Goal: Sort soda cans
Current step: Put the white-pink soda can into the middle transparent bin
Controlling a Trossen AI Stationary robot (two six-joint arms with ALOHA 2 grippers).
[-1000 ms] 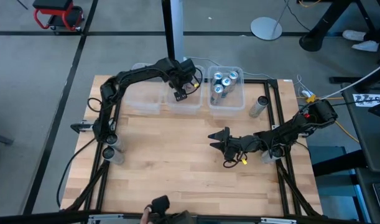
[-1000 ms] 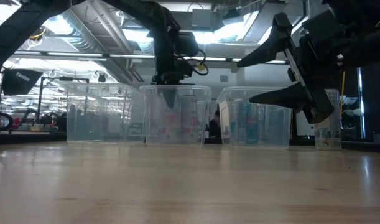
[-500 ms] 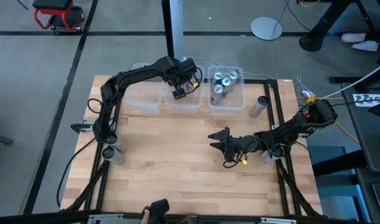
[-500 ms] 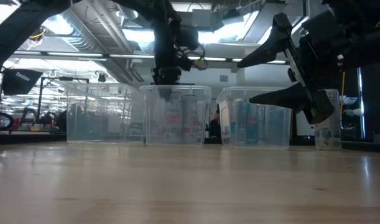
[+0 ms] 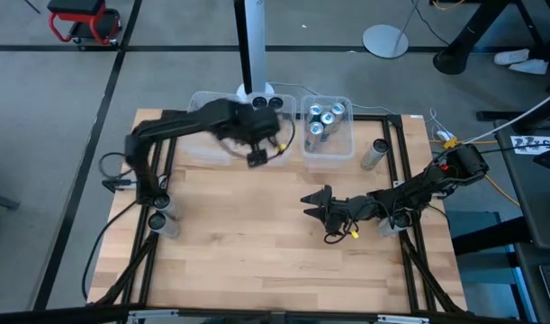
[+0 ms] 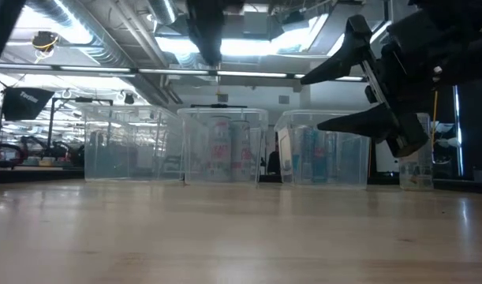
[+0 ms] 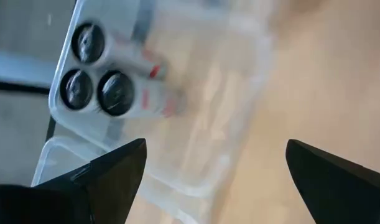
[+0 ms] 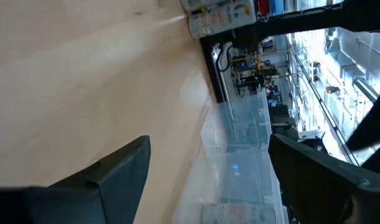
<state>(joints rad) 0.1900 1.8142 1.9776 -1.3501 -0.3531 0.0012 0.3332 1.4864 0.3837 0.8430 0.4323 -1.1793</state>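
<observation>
Three dark-topped soda cans [image 7: 93, 78] with red markings stand in the middle clear bin [image 5: 270, 144]; they also show through its wall [image 6: 229, 150]. Several teal-topped cans [image 5: 324, 120] stand in the right bin [image 5: 329, 148]. A single can [image 5: 375, 153] is on the table to the right of that bin. My left gripper [image 5: 259, 157] [image 7: 214, 149] is open and holds nothing, high above the near edge of the middle bin. My right gripper [image 5: 309, 203] [image 6: 310, 102] is open and holds nothing, hovering over the table's middle.
A third clear bin [image 5: 211, 139] stands left of the middle one. More cans [image 5: 389, 225] stand by the left arm's base [image 5: 162, 219] and by the right arm. Bare wooden table [image 5: 247, 243] lies in front of the bins.
My left gripper has risen from the top of the middle bin and drawn back toward the table's near edge, moving fast enough to blur. In the low view it has climbed almost out of the picture. The right arm has kept still.
</observation>
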